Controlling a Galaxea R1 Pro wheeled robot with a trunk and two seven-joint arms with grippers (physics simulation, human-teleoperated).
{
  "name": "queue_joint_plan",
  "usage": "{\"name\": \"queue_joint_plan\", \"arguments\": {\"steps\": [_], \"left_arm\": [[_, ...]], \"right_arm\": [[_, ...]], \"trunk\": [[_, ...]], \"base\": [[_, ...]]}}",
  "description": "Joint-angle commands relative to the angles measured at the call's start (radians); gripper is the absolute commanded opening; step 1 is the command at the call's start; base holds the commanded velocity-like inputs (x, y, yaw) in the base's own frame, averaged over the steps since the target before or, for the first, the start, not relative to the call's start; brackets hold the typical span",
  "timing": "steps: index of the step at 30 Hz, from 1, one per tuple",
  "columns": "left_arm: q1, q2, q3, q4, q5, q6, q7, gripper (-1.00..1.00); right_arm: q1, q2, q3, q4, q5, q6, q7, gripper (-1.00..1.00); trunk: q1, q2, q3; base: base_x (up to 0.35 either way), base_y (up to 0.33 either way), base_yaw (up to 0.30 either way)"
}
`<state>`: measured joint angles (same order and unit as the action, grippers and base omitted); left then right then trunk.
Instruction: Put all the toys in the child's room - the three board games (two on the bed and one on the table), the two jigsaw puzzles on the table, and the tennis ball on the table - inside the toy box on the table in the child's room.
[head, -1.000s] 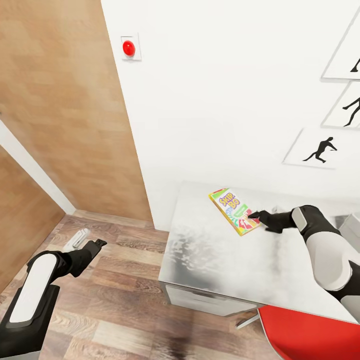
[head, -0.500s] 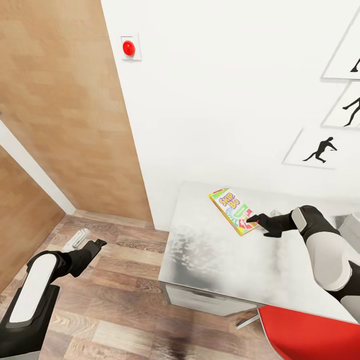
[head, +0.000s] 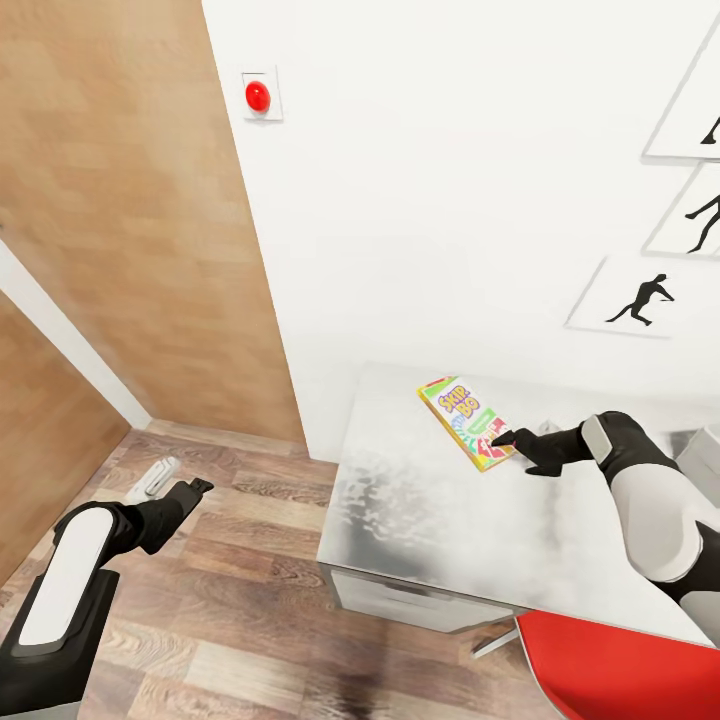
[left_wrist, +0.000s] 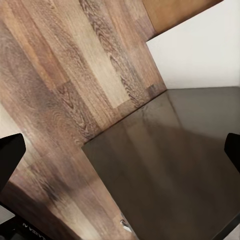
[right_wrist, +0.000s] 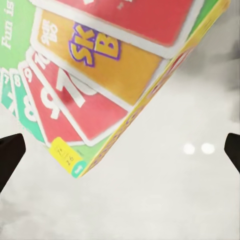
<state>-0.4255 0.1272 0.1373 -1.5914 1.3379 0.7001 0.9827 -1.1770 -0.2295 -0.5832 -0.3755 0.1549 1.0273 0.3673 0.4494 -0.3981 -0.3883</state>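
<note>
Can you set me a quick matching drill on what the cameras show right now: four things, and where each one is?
Things:
1. SKIP-BO box
2. right claw
3. left claw
4. red button

Places:
A. on the white wall, high up
B. over the wood plank floor, beside the table
C. flat on the table top, near the wall
D. at the near corner of the game box, fingers spread wide

Pairs: 1-C, 2-D, 3-B, 4-A
</note>
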Motion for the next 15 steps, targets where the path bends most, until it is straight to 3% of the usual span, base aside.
{"name": "queue_joint_plan", "arguments": {"steps": [1,15], "left_arm": [[-0.001,0.0,0.001,-0.001,0.007,0.005,0.008,1.0],[-0.001,0.0,0.001,-0.002,0.008,0.005,0.008,1.0]], "right_arm": [[-0.001,0.001,-0.007,0.0,0.011,0.003,0.007,1.0],[-0.001,0.014,-0.008,0.002,0.005,-0.006,0.008,1.0]], "trunk": [[0.001,-0.002,-0.002],[0.001,-0.002,-0.002]], "base": [[0.0,0.0,0.066],[0.0,0.0,0.14]]}}
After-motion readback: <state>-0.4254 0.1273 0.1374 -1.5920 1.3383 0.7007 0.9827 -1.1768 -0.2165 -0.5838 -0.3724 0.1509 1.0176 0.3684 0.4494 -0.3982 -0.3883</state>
